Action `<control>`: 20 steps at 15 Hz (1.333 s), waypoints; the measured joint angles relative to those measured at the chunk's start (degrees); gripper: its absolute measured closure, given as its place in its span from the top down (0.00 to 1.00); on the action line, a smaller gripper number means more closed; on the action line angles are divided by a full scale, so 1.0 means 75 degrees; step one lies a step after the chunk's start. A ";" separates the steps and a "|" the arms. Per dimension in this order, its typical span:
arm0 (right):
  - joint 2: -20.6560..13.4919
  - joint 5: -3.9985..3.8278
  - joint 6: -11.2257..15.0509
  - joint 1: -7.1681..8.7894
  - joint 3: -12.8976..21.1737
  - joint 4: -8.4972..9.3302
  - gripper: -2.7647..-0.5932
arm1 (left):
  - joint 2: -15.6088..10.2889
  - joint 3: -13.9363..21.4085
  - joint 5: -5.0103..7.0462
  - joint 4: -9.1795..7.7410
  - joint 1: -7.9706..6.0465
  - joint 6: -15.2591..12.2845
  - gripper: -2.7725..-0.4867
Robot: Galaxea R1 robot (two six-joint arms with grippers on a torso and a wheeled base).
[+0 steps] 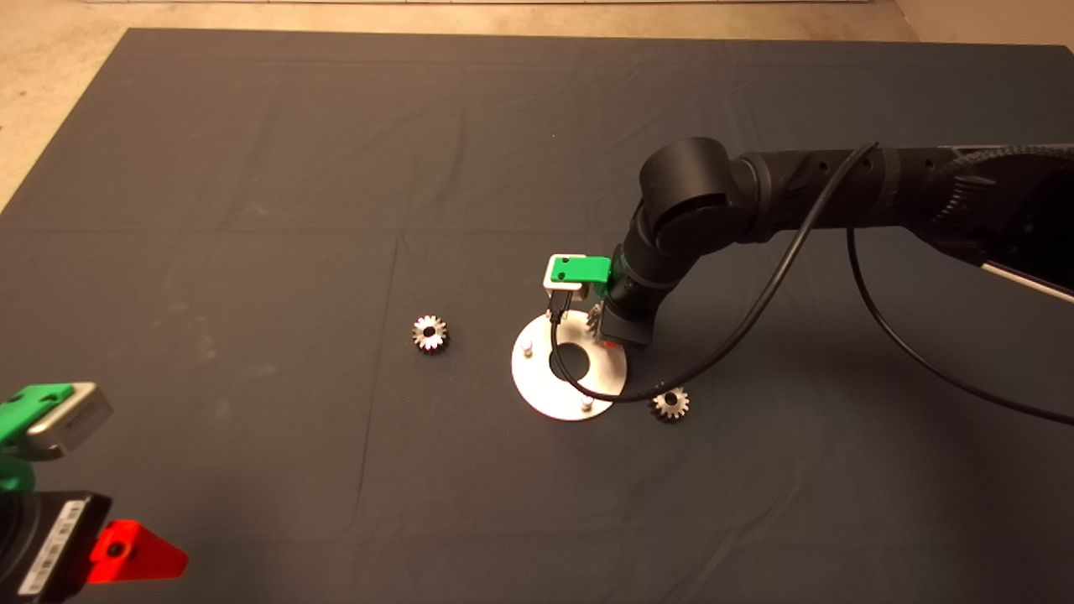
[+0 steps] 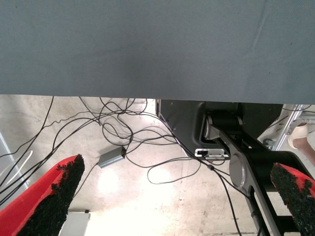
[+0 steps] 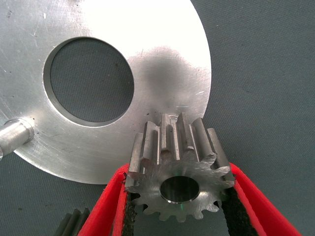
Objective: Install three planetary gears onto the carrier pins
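Note:
My right gripper (image 1: 606, 333) hangs over the far right rim of the white carrier disc (image 1: 550, 394). It is shut on one planetary gear (image 3: 172, 147), held between the red fingers (image 3: 106, 206) just above the disc (image 3: 162, 44). Two carrier pins (image 1: 527, 346) (image 1: 587, 405) stand bare on the disc; one pin (image 3: 15, 135) also shows in the right wrist view. The spot under the held gear is hidden. A second gear (image 1: 430, 333) lies on the mat left of the disc. A third (image 1: 670, 404) lies to its lower right. My left gripper (image 1: 134, 549) is parked at the lower left, open (image 2: 179, 174).
A black cable (image 1: 755, 310) loops from the right arm down across the disc's near edge. The left wrist view shows the mat's edge (image 2: 147, 93) and floor cables (image 2: 118, 123) beyond it.

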 joint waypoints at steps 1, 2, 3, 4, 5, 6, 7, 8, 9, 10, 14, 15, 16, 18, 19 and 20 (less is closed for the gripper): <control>0.0016 -0.0002 0.0000 -0.0012 0.0000 -0.0026 0.21 | 0.0000 0.0000 0.0000 0.0000 0.0000 0.0000 0.99; 0.0034 -0.0002 0.0000 -0.0052 -0.0002 -0.0070 0.21 | 0.0000 0.0000 0.0000 0.0000 0.0000 0.0000 0.99; 0.0041 0.0004 0.0000 -0.0077 -0.0005 -0.0132 0.21 | -0.0003 0.0000 0.0002 0.0000 0.0000 0.0000 0.99; 0.0041 0.0001 0.0000 -0.0078 -0.0005 -0.0137 0.21 | -0.0002 0.0000 0.0000 0.0000 0.0000 0.0000 0.99; 0.0044 0.0001 0.0000 -0.0078 -0.0005 -0.0137 0.21 | -0.0003 0.0000 0.0001 0.0000 0.0000 0.0000 0.99; 0.0059 -0.0002 0.0000 -0.0078 -0.0005 -0.0140 0.21 | 0.0000 0.0000 0.0002 0.0000 0.0000 0.0000 0.99; 0.0067 -0.0011 0.0000 -0.0078 -0.0005 -0.0143 0.21 | 0.0000 0.0000 0.0000 0.0000 0.0000 -0.0001 0.99; 0.0081 -0.0035 0.0000 -0.0078 -0.0005 -0.0146 0.21 | -0.0005 0.0000 0.0002 0.0000 0.0000 0.0000 0.99; 0.0081 -0.0035 -0.0003 -0.0081 -0.0005 -0.0146 0.21 | -0.0005 0.0000 0.0000 0.0000 0.0000 0.0000 0.99; 0.0081 -0.0035 -0.0002 -0.0080 -0.0005 -0.0146 0.21 | -0.0005 0.0000 0.0000 0.0000 0.0000 0.0000 0.99; 0.0081 -0.0035 -0.0003 -0.0081 -0.0005 -0.0146 0.22 | -0.0005 0.0000 0.0000 0.0000 0.0000 0.0000 0.99; 0.0081 -0.0035 -0.0003 -0.0081 -0.0005 -0.0147 0.23 | -0.0005 0.0000 0.0001 0.0000 0.0000 0.0000 0.99; 0.0081 -0.0035 -0.0003 -0.0078 -0.0005 -0.0146 0.23 | -0.0005 0.0000 0.0000 0.0000 0.0000 0.0000 0.99; 0.0078 -0.0035 -0.0003 -0.0078 -0.0002 -0.0146 0.25 | -0.0005 0.0000 0.0000 0.0000 0.0000 0.0000 0.99; 0.0078 -0.0025 -0.0003 -0.0073 0.0013 -0.0154 0.26 | -0.0005 0.0000 0.0002 0.0000 0.0000 0.0000 0.99; 0.0075 -0.0028 -0.0003 -0.0076 0.0042 -0.0166 0.26 | -0.0005 0.0000 0.0001 0.0000 0.0000 0.0000 0.99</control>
